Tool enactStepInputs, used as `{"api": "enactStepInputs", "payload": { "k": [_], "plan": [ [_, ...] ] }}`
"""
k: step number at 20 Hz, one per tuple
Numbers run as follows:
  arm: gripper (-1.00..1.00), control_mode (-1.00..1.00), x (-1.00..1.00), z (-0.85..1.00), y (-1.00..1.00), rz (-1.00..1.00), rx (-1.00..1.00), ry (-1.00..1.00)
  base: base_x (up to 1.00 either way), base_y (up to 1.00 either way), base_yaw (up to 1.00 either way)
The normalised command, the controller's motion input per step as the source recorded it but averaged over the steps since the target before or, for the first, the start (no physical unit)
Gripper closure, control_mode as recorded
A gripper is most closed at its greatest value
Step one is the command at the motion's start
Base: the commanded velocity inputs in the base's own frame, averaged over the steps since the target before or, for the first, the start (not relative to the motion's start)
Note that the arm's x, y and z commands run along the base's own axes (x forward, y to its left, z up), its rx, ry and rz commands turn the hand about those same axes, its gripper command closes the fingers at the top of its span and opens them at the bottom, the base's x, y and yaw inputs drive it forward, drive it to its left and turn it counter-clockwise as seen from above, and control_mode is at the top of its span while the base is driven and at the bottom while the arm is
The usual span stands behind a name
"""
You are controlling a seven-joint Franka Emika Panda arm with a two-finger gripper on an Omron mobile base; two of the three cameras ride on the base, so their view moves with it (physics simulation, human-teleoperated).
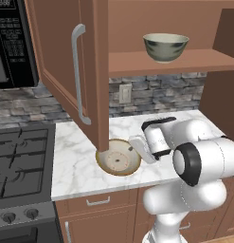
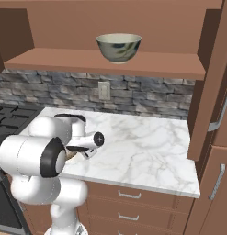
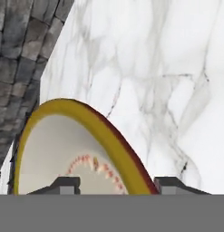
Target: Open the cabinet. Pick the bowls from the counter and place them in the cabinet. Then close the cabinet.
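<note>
On the counter (image 1: 80, 161), near its front edge, the cream bowl (image 1: 117, 159) is sitting; my gripper (image 3: 117, 185) is straddling its rim, fingers spread, not clamping. Grey-green bowl (image 2: 118, 47) is resting on the open cabinet (image 2: 105, 62) shelf.

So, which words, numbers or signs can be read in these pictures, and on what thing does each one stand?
No text can be read.
Microwave: its keypad carries pale marks, too small and blurred to read.
Stove knobs: no legible marks.
Cream bowl: a ring pattern, no letters.
Grey-green bowl: a dark pattern, no letters.
</note>
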Motion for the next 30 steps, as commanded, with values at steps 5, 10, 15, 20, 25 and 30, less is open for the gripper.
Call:
{"api": "enactStepInputs", "payload": {
  "k": [5, 10, 15, 20, 25, 30],
  "plan": [
    [1.00, -1.00, -0.61, -0.28, 0.07, 0.00, 0.01, -0.05, 0.00, 0.00, 0.00],
    [1.00, -1.00, -0.37, -0.23, 0.09, 0.00, 0.00, -0.01, 0.00, 0.00, 0.00],
    [1.00, -1.00, -0.06, 0.20, 0.00, 0.00, 0.00, -0.03, 0.00, 0.00, 0.00],
    [1.00, -1.00, 0.00, 0.63, -0.20, -0.06, 0.00, 0.02, 0.00, 0.00, 0.00],
    [1.00, -1.00, 0.00, 0.63, -0.42, -0.13, 0.00, 0.07, 0.00, 0.00, 0.00],
    [1.00, -1.00, -0.10, 0.52, -0.45, -0.21, 0.00, 0.07, 0.00, 0.00, 0.00]
  ]
}}
